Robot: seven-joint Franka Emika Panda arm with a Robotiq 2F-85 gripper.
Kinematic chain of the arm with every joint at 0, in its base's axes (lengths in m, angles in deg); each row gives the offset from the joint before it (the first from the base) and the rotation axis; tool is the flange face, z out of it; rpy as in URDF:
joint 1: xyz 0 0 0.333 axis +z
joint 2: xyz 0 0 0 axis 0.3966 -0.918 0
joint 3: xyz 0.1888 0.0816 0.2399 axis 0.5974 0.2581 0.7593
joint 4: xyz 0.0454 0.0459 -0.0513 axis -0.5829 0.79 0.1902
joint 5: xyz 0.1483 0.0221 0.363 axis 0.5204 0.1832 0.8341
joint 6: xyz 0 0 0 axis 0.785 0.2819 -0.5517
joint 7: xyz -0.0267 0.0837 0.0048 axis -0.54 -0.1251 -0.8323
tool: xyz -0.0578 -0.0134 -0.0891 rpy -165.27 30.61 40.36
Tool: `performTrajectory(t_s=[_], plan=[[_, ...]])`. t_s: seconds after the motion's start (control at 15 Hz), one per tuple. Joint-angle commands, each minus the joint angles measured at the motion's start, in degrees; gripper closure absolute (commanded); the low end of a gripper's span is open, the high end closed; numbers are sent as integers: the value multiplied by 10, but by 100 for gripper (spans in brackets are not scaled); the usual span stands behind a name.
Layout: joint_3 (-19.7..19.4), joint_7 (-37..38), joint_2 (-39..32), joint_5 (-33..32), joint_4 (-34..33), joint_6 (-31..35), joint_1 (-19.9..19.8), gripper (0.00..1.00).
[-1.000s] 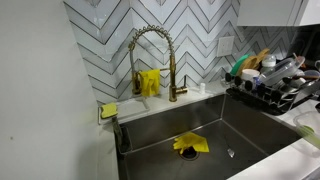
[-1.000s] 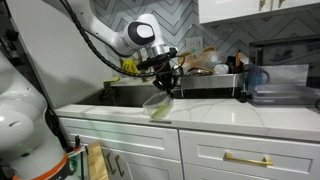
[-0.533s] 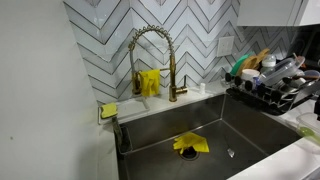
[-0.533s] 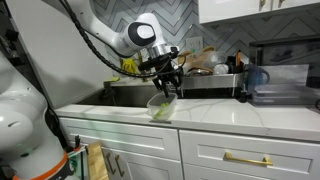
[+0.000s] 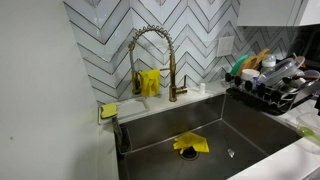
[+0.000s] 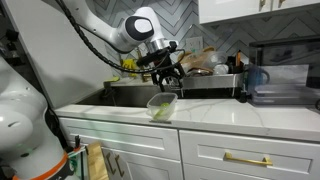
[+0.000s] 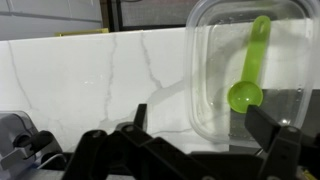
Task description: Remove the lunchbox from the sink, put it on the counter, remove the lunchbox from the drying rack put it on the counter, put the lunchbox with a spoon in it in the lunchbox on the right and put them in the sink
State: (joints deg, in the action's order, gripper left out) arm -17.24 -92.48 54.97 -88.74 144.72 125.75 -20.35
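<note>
white marble counter (image 6: 230, 118) runs beneath a grey chevron tile wall. a clear lunchbox (image 6: 161, 105) stands on it near the front edge, with a green spoon (image 7: 248, 75) lying inside. the gripper (image 6: 166, 80) hovers just above the box, fingers spread wide and holding nothing. behind it lies the steel sink (image 5: 250, 130), with a yellow rubber glove (image 5: 190, 144) on its floor, a brass faucet (image 5: 150, 60) and a crowded drying rack (image 5: 275, 90) beside it.

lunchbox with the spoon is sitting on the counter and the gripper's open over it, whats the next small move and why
Probably lift straight up, clear of the lunchbox, then head for the drying rack. The gripper hangs open just above it, the box rests on the counter with its spoon inside, and only one lunchbox shows there.
</note>
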Motion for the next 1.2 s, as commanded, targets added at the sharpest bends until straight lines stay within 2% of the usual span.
performTrajectory(t_s=[0.0,0.33,0.53,0.8,1.13], plan=[[3,-1,-2,1,-1,-1,-3,0],[8,51,44,27,-37,-46,-4,0],[14,123,54,39,-82,-82,-10,0],[24,233,29,63,-142,-67,-15,0],[45,397,-32,55,-213,-47,-33,0]])
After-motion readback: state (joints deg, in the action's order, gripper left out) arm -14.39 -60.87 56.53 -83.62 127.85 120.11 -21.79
